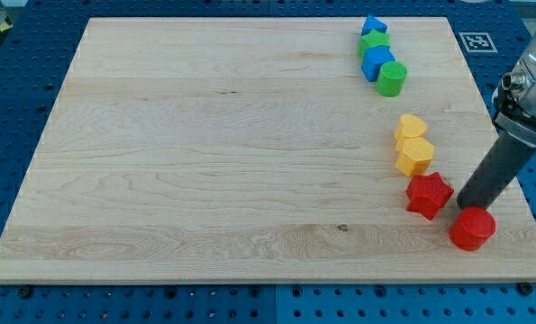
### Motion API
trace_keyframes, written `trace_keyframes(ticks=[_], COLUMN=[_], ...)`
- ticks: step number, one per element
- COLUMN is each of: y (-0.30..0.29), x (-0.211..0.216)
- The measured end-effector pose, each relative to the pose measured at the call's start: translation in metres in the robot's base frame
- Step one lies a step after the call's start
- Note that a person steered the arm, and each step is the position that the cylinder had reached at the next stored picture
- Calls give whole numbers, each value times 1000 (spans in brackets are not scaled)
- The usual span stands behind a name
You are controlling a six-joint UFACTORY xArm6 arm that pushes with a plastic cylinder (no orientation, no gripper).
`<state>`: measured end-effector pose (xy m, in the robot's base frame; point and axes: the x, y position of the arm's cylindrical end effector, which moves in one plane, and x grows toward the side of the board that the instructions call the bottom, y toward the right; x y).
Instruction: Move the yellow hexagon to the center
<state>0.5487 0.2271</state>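
Yellow hexagon: sitting at the view's right on the wooden worktop, touching a yellow heart above; red star just below
My tip: down between red star and red cylinder; a bare rod, nothing held
Top right: blue, green, blue, green cylinder in a chain

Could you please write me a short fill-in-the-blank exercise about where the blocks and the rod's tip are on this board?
1. The yellow hexagon lies just below the ____ heart.
2. My tip stands between the red star and the red ____.
3. The green cylinder sits near the view's ____ right.
4. All the blocks lie on the view's ____ side of the wooden board.

Missing words: yellow; cylinder; top; right
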Motion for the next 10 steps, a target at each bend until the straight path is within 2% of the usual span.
trace_keyframes(ticks=[1,3,5,7,10], y=[2,11,-69,-60,-53], x=[1,-49,-68,-66,-27])
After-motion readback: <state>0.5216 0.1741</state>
